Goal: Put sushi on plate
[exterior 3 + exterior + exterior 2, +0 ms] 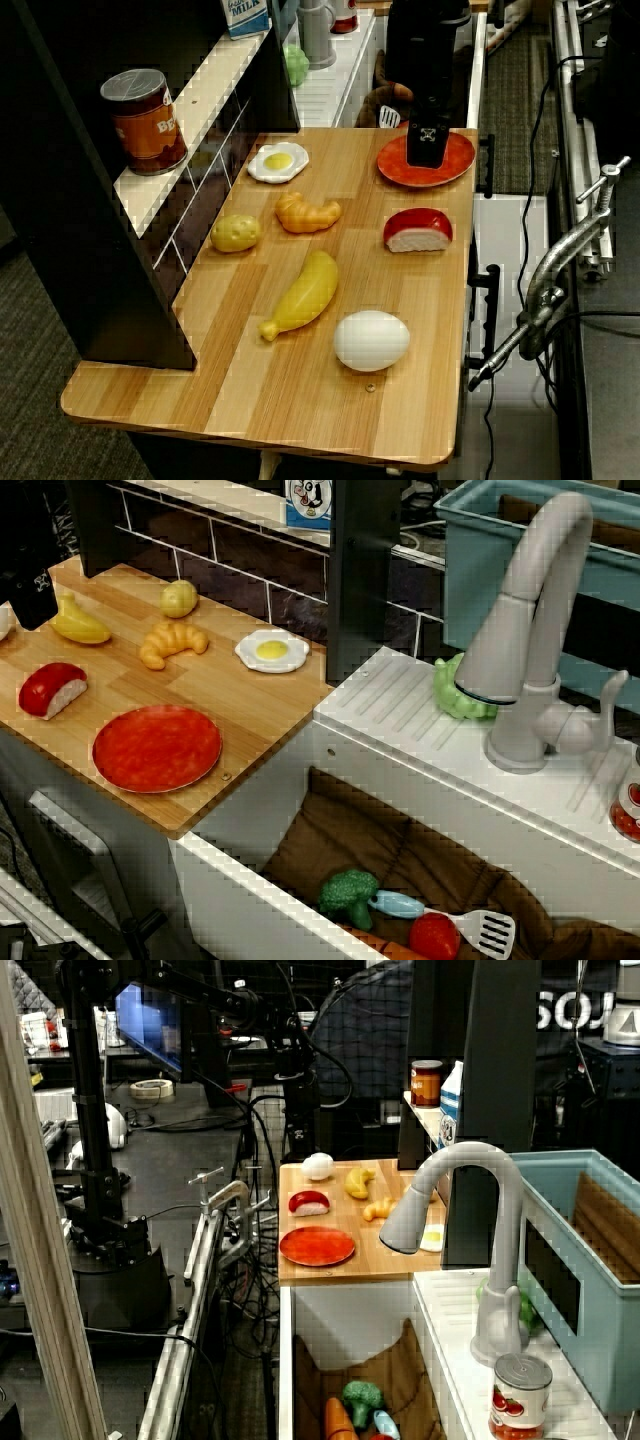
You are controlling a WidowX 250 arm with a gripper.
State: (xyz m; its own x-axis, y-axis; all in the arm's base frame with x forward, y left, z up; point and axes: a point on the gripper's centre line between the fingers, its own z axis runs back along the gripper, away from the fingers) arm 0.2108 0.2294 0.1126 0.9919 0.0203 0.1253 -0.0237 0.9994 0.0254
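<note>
On the wooden tabletop (300, 380) the sushi (418, 230) lies just beside the empty plate (455, 165), ungrasped, while the claw (427, 150) hangs overhead, its grip impossible to tell.

Few words could be read. A carton (243, 15) on the shelf carried "MILK" in pale letters on blue. The brown can (146, 120) beside it showed the letters "BE", the rest turned away. A dark panel (575, 1010) in the background bore large pale letters "SOJ", cut off at its edges.
</note>
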